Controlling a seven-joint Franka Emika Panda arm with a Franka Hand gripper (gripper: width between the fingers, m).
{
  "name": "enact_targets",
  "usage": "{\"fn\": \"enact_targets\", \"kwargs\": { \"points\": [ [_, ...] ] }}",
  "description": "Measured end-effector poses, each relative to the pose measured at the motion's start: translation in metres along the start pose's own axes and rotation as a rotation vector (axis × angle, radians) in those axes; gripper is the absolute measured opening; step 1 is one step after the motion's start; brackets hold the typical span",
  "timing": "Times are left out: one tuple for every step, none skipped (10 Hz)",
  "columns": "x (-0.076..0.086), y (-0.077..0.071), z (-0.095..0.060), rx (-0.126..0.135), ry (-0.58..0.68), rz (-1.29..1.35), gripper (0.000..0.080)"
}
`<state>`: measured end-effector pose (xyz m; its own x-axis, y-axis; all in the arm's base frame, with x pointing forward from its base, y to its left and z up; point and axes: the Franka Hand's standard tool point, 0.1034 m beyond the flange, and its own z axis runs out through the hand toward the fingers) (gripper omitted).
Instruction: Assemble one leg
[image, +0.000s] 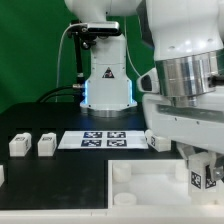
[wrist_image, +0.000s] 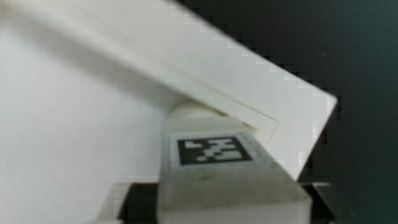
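Observation:
My gripper (image: 199, 172) is shut on a leg (image: 198, 180), a small white square post with a black-and-white tag. It holds the leg upright over the near corner of the large white tray (image: 140, 186) on the exterior view's right. In the wrist view the leg (wrist_image: 221, 170) sits between the dark fingers (wrist_image: 143, 205) of the gripper (wrist_image: 222, 208), tag facing the camera. Its far end meets the tray's corner (wrist_image: 267, 110). Whether it is seated in a socket is hidden. Two more legs (image: 18, 145) (image: 46, 145) lie on the exterior view's left, and another (image: 158, 141) lies beside the arm.
The marker board (image: 105, 139) lies in the middle of the table behind the tray. The robot's base (image: 106, 85) stands behind it. A small white piece (image: 2, 174) shows at the exterior view's left edge.

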<state>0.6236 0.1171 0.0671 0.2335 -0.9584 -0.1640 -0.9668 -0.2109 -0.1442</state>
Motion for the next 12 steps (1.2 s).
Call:
{"fn": "enact_targets", "kwargs": {
  "points": [
    [-0.0003, -0.0019, -0.0012, 0.007, -0.030, 0.141, 0.0297],
    [0.0008, -0.0026, -0.0018, 0.011, -0.045, 0.264, 0.0297],
    [0.0010, -0.0029, -0.0020, 0.011, -0.048, 0.322, 0.0297],
    [0.0010, -0.0020, -0.0013, 0.010, -0.047, 0.301, 0.0297],
    [0.0010, -0.0020, -0.0013, 0.010, -0.047, 0.290, 0.0297],
    [0.0010, -0.0020, -0.0012, 0.011, -0.047, 0.253, 0.0493],
    [0.0011, -0.0019, -0.0012, 0.011, -0.047, 0.245, 0.0605],
    [0.0011, 0.0024, -0.0001, -0.013, -0.043, -0.006, 0.0605],
    [-0.0003, 0.0054, 0.0000, -0.038, -0.049, -0.204, 0.0640],
    [0.0007, 0.0039, -0.0005, -0.029, -0.045, -0.248, 0.0640],
    [0.0010, 0.0041, -0.0003, -0.028, -0.045, -0.344, 0.0648],
    [0.0014, 0.0042, -0.0004, -0.027, -0.045, -0.454, 0.0648]
  ]
}}
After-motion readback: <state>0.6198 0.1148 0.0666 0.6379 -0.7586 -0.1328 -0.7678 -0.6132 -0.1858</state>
